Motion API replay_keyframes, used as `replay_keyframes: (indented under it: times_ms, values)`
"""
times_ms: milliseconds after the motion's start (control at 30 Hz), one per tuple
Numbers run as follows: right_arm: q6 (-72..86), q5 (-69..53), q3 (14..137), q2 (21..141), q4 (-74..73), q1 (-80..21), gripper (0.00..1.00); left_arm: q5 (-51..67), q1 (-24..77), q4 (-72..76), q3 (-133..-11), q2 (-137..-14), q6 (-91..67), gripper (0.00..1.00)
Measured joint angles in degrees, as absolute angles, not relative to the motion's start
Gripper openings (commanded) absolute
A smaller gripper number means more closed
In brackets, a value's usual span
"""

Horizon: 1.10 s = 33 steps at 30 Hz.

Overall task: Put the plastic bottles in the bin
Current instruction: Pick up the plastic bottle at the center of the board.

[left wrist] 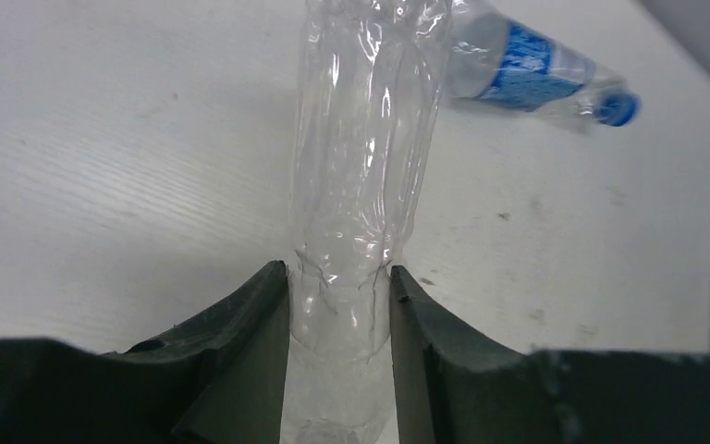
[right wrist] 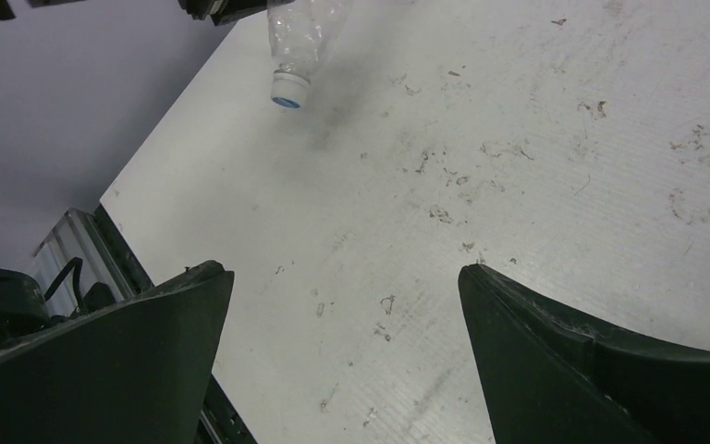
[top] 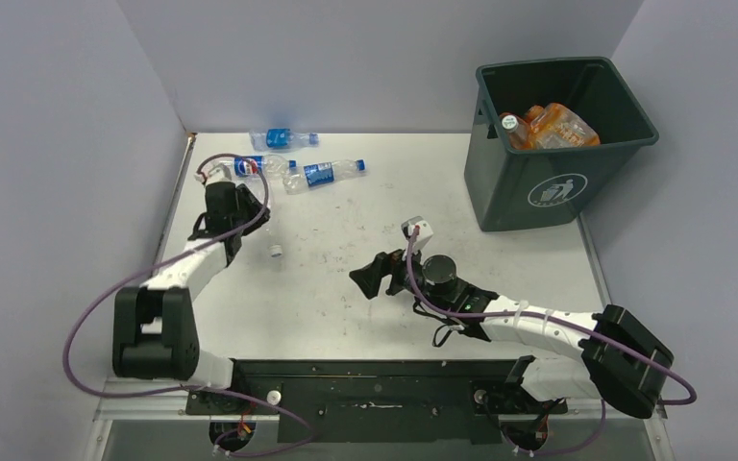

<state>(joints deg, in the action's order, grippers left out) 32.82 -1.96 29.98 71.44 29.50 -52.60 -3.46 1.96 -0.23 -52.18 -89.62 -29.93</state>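
Fingers (left wrist: 240, 324) of the left pincer (left wrist: 337, 305) squeeze a clear bottle (left wrist: 361, 166) around its body, one on each side, and the plastic is dented where they press. The bottle sticks out past the fingertips, its cap (top: 276, 251) pointing toward the front edge of the table (top: 327, 317). The left arm (top: 187, 264) reaches forward along the table's left edge, close to the side wall (top: 58, 144), with open tabletop to its right.

Just beyond that pincer three more bottles lie on their sides near the far left corner, all with blue labels. They are the far bottle (top: 284, 138) by the back wall, the left bottle (top: 250, 166) and the middle bottle (top: 322, 174).

Near the table's centre the right pincer (right wrist: 347, 277) hangs with its fingers spread wide, only tabletop showing between them, well apart from every bottle. The right arm (top: 538, 322) lies low, stretched leftward from its base, with bare table around the pincer.

At the far right corner stands the bin (top: 524, 187) with orange bottles (top: 557, 127) inside. A wide stretch of table lies between it and both pincers.
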Motion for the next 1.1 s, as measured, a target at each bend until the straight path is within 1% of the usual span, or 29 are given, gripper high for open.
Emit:
replay_keyframes:
  times_ms: [67, 167, 267, 333, 467, 567, 700, 833, 933, 1033, 1100]
  values:
    - [32.27, -2.39, 29.95, 70.96, 29.78, -52.62, 0.98, -1.08, 2.35, 4.62, -45.04, -80.64, -36.03, 0.12]
    - [31.7, -3.88, 29.98, 70.83, 31.07, -52.88, 0.98, -0.4, 4.54, 14.72, -33.87, -68.25, -46.17, 0.12]
    - [31.07, -5.48, 30.61, 71.5, 31.44, -54.0, 0.98, -3.03, 10.74, 22.65, -23.24, -57.89, -55.77, 0.11]
    - [30.57, -6.0, 31.88, 72.82, 31.64, -55.24, 0.98, -5.26, 15.81, 24.53, -18.98, -53.41, -60.71, 0.11]
    - [29.3, -6.52, 35.18, 75.94, 31.7, -57.69, 0.95, -10.44, 23.92, 24.73, -16.6, -46.89, -66.87, 0.11]
    - [28.64, -6.5, 37.1, 77.41, 31.62, -58.83, 0.92, -13.3, 27.03, 24.75, -16.51, -42.09, -69.41, 0.1]
    - [27.99, -6.42, 38.26, 78.06, 31.64, -59.37, 0.88, -15.27, 27.7, 24.69, -16.43, -37.8, -71.31, 0.09]
    - [27.59, -6.26, 38.61, 78.94, 31.64, -59.88, 0.85, -15.86, 28.1, 24.6, -15.44, -35.99, -72.86, 0.09]
    - [27.44, -6.17, 39.79, 80.18, 31.55, -60.16, 0.79, -15.73, 28.73, 23.97, -14.7, -35.79, -73.41, 0.08]
    - [27.33, -6.22, 41.65, 81.43, 31.2, -60.42, 0.67, -14.87, 29.02, 23.42, -14.61, -35.77, -73.52, 0.08]
    - [27.18, -6.31, 43.27, 82.43, 31.03, -60.42, 0.56, -14.26, 29.17, 23.35, -14.61, -35.77, -73.52, 0.08]
